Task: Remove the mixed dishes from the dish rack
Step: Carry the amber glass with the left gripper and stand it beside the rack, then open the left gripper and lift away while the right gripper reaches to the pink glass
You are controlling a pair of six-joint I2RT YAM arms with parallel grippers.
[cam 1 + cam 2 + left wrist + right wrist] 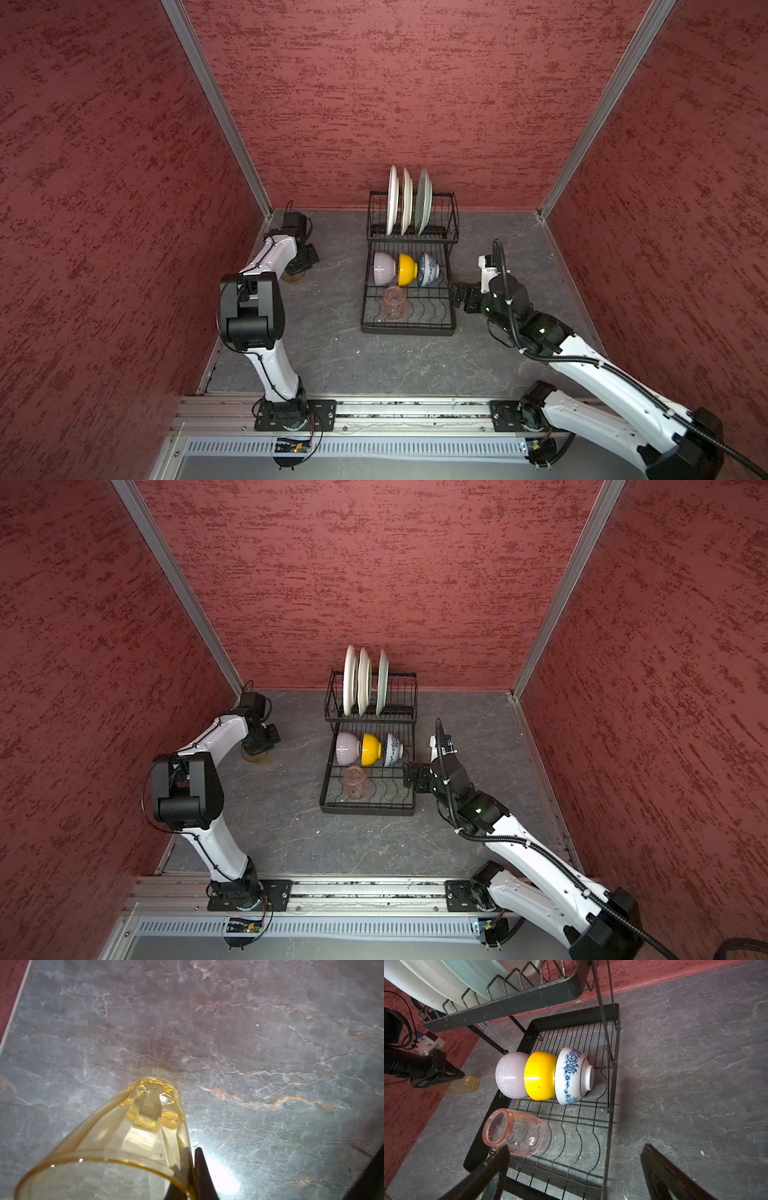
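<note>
- Unloading looks barely begun: only the amber tumbler [133, 1136] is out, at the counter [332, 353] left of the rack [409, 330], with the left claw [192, 1159] closed on its wall.
- Left to do: three plates [406, 203] in the rack's back tier; three bowls [406, 269] and the pink tumbler [394, 303] on its lower tier.
- Open and empty, the right claw [456, 294] sits just right of the rack.
- Writing: "LUCKY DAY" on the lilac bowl [510, 1075].

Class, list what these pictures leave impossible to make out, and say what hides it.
- Amber glass: in both top views, mostly hidden under the left end effector.
- Green plate: its face is edge-on in both top views and cut off by the frame edge in the right wrist view.
</note>
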